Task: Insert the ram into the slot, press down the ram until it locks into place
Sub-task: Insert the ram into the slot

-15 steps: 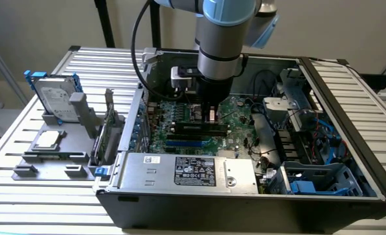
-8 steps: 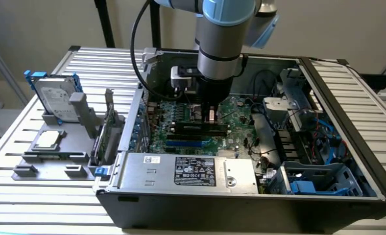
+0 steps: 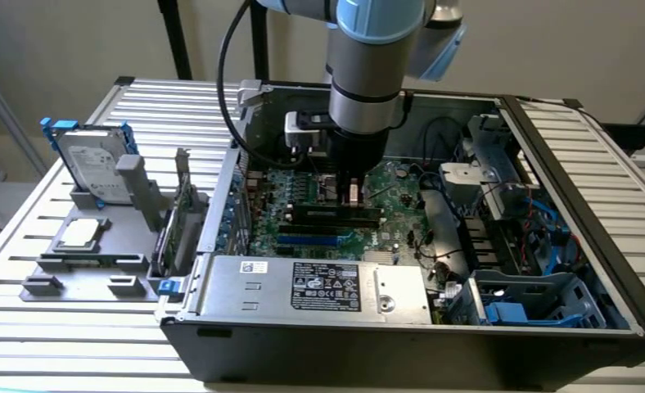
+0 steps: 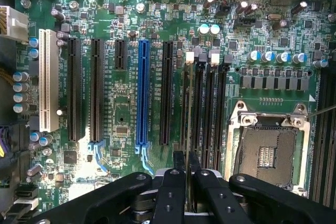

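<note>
My gripper (image 4: 186, 156) hangs above the motherboard (image 4: 121, 124) inside the open computer case. Its two black fingers (image 4: 177, 182) are drawn almost together on a thin dark strip, the ram (image 4: 187, 178), seen edge-on. Straight ahead of the fingertips lie several parallel black slots (image 4: 190, 108) with white and black end latches. The gap between the fingers lines up with the leftmost of these latched slots. In the exterior view the gripper (image 3: 350, 190) stands upright over the black slots (image 3: 334, 214), a little above them; the ram shows there as a long dark strip below the gripper.
A bare processor socket (image 4: 268, 150) lies beside the slots. The power supply (image 3: 317, 286) fills the case's near side, and drive cages with blue cables (image 3: 519, 246) sit on the exterior view's right. A rack holding a hard drive (image 3: 91, 164) stands outside the case.
</note>
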Motion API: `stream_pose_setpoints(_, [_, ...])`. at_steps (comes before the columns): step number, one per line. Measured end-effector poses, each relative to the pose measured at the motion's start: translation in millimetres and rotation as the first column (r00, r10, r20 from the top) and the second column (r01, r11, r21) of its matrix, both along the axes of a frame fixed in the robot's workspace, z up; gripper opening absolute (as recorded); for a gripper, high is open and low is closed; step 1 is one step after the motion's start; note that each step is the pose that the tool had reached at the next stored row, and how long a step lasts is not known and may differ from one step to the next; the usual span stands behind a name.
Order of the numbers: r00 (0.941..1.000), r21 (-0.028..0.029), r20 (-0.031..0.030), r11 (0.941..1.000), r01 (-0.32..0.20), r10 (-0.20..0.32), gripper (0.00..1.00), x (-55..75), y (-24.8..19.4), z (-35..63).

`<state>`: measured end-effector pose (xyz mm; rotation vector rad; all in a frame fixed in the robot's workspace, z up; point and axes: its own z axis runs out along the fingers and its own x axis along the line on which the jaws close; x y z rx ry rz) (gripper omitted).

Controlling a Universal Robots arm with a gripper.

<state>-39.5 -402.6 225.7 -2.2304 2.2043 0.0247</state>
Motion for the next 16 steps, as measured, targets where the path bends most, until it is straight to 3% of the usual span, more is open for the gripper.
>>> stream_pose_setpoints(16, [0.9999, 0.0, 0.0121, 1.0, 0.0, 0.0, 0.14, -2.4, 0.0, -1.4])
